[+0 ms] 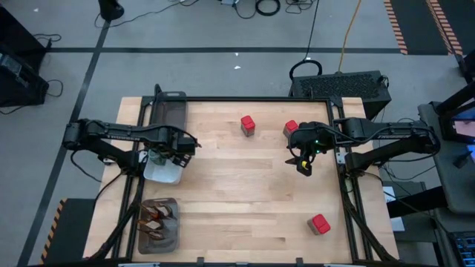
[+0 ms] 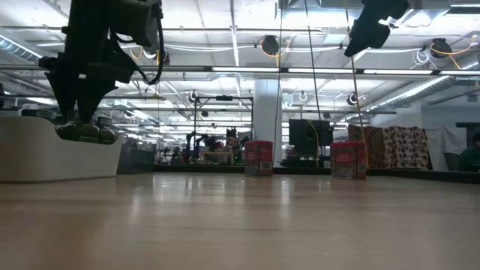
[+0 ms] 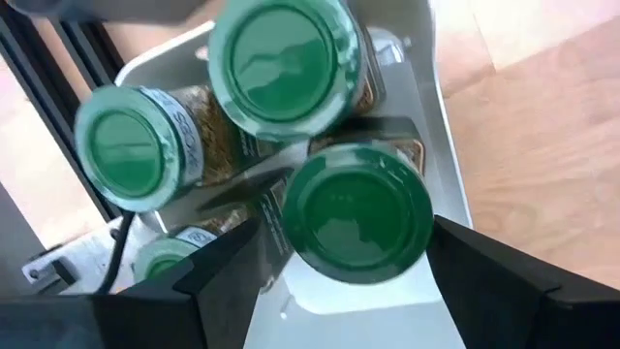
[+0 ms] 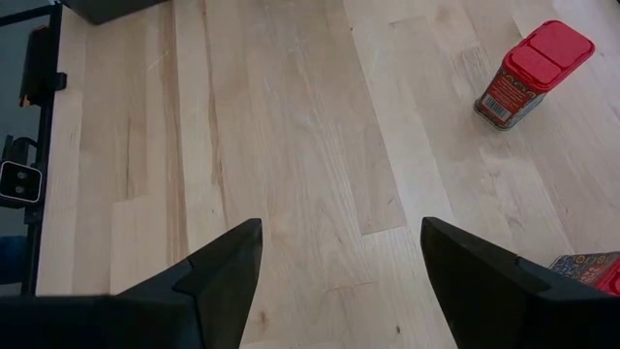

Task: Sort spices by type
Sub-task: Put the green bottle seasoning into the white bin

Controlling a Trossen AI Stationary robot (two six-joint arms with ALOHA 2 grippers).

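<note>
Green-lidded jar [image 3: 354, 213] sits between the left gripper [image 3: 334, 281] fingers, spread over the white dish [image 3: 431, 145].
Jars gather by type at the desk's left edge; right gripper [image 1: 304, 165] hangs released near red boxes [image 1: 248, 124].

A white dish [image 1: 165, 173] sits between two grey plastic trays [image 1: 168, 111].

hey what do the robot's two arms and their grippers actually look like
Both arms are dark, nearly black, built of slim jointed segments with black cables running along them. The left gripper and the right gripper each end in two matte black fingers, wedge-shaped and tapering to a point. A small green light glows on the right arm near its wrist.
</note>
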